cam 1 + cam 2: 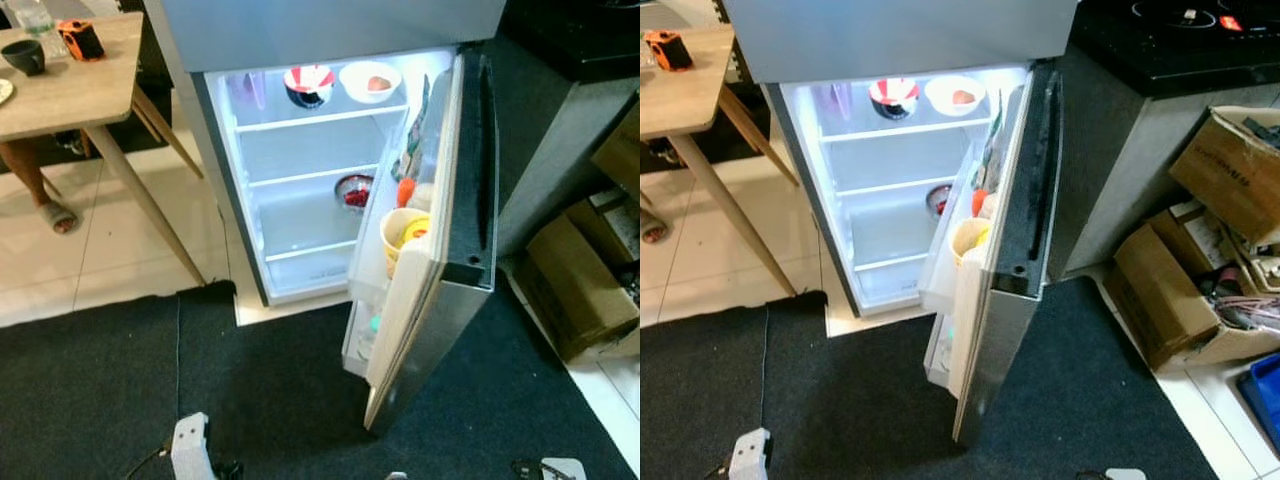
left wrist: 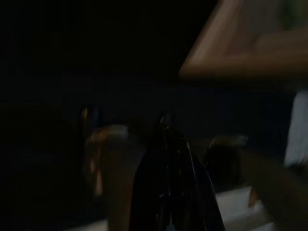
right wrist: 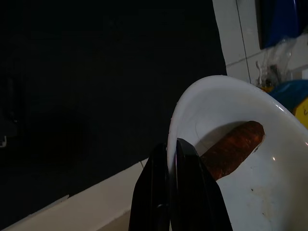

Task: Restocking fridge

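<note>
Right wrist view shows the right gripper (image 3: 172,159) with its two black fingers pinched narrow on the rim of a white round bowl (image 3: 250,192) that holds a reddish-brown sausage-like piece of food (image 3: 231,149); the bowl hangs low over pale floor tile and dark carpet, not yet at the fridge. From the head cameras, the silver fridge with its lit white interior (image 1: 300,180) stands open, its door (image 1: 440,250) swung out toward the robot. On the fridge's top shelf sit a red-and-white patterned bowl (image 1: 308,84) and, beside it, a white bowl with something pink inside (image 1: 369,81). Lower in the fridge, a small dish of red food (image 1: 354,190) rests on the lowest shelf near the door side. The door racks hold a yellow tub (image 1: 404,232) and other packed items too blurred to name. A wooden table (image 1: 80,85) stands close beside the fridge.

The left gripper (image 2: 168,183) sits in deep shade; its fingers appear pressed close together, and a dim brownish rounded shape lies just behind them, but I cannot tell whether they hold it.

The rim pinch looks thin: a tilt while walking could roll the food out or let the bowl slip. The jutting door could also catch the bowl on approach.
</note>
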You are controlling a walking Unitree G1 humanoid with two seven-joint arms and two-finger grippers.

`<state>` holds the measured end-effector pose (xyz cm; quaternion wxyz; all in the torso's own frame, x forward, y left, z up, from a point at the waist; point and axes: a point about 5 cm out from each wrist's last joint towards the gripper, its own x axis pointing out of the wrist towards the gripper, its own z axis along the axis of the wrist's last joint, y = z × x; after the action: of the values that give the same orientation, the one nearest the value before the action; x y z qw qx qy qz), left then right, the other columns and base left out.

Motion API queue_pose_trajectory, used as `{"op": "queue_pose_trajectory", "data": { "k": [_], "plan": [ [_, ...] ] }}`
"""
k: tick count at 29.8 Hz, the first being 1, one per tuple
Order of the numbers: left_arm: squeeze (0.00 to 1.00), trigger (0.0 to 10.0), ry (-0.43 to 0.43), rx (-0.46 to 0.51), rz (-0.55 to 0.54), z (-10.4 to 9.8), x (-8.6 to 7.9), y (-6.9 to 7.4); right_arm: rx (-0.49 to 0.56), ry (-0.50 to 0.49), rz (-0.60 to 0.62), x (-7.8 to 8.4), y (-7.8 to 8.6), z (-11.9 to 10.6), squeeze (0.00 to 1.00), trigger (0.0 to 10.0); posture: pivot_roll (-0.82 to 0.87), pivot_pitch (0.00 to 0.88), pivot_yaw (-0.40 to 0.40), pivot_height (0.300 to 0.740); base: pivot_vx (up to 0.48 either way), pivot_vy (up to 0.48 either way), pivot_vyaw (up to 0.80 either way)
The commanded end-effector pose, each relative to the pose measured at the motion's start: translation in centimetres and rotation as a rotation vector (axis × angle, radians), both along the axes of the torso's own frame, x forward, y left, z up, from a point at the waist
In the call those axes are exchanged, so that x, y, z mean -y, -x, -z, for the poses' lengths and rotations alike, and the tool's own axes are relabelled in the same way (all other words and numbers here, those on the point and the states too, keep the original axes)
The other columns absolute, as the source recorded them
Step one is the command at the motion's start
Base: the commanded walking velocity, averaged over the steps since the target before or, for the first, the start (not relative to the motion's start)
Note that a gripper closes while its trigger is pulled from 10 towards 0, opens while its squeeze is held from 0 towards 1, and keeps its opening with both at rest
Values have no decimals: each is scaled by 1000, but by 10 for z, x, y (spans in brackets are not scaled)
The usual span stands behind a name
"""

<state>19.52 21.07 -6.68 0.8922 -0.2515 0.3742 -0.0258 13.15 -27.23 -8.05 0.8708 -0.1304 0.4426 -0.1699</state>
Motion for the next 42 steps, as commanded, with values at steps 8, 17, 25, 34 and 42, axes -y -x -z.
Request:
{"op": "queue_pose_trajectory", "data": {
  "k": [8, 17, 25, 34, 42],
  "plan": [
    [0, 10000, 14, 124, 47, -20, 10, -34, -40, 1, 12, 0, 10, 4, 0, 10000, -109, 152, 3, 740, 0, 0, -800],
    [0, 10000, -16, 67, 65, -8, 11, -17, -47, -3, 10, -1, 13, 5, 0, 10000, -114, 154, 7, 740, 0, 0, -800],
    [0, 10000, -39, 31, 39, -1, 2, -2, -41, -2, -4, -2, 11, 5, 0, 10000, -111, 155, 5, 740, 0, 0, -455],
    [0, 10000, -22, 130, -13, -16, 4, -27, -38, -6, -18, -4, 9, 5, 0, 10000, -108, 155, 3, 740, 0, -310, 0],
    [0, 10000, 59, 319, -130, -52, -2, -72, -44, -3, -22, -2, 11, 5, 0, 10000, -111, 156, -1, 740, 0, 0, 0]
  ]
}}
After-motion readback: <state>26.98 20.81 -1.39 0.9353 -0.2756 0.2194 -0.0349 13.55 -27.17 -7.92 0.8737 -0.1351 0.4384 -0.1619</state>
